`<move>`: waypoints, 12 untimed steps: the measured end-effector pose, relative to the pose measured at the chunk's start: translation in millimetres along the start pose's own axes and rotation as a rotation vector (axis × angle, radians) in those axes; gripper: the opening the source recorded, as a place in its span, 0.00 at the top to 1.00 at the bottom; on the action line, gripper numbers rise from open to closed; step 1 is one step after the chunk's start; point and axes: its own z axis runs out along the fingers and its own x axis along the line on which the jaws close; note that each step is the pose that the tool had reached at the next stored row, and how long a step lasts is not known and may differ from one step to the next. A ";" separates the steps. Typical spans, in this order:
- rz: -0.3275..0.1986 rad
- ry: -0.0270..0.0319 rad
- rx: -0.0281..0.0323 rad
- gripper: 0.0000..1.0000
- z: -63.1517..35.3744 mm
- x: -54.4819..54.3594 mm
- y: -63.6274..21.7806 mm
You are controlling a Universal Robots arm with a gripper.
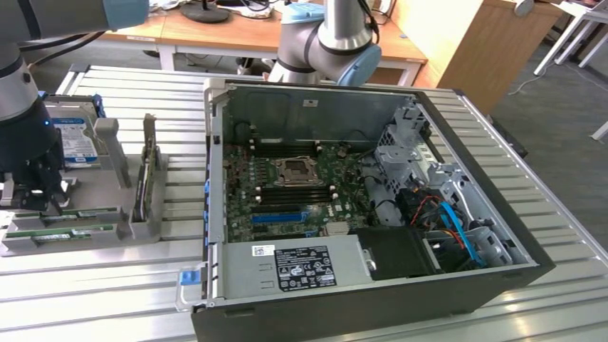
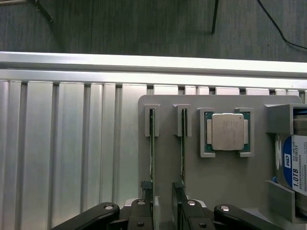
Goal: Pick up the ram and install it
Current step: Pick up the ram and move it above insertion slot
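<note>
- Universal Robots arm's gripper hangs over the grey parts holder on the slatted desk, at the exterior view's left, its fingers only partly open and holding nothing.
- Two ram sticks stand on edge in the holder's slots: the ram just beside the processor, and a second ram stick parallel to it.
- Directly below the gripper are the sticks' near ends; their long axes run straight away from it, with the finger gap set across their thin faces.
- It cannot be told which stick the gripper is lined up on.
- The open computer case waits well apart, to the exterior view's right.
</note>
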 end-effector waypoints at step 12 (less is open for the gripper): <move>0.000 0.0000 -0.0001 0.70 12.8 0.6 -0.5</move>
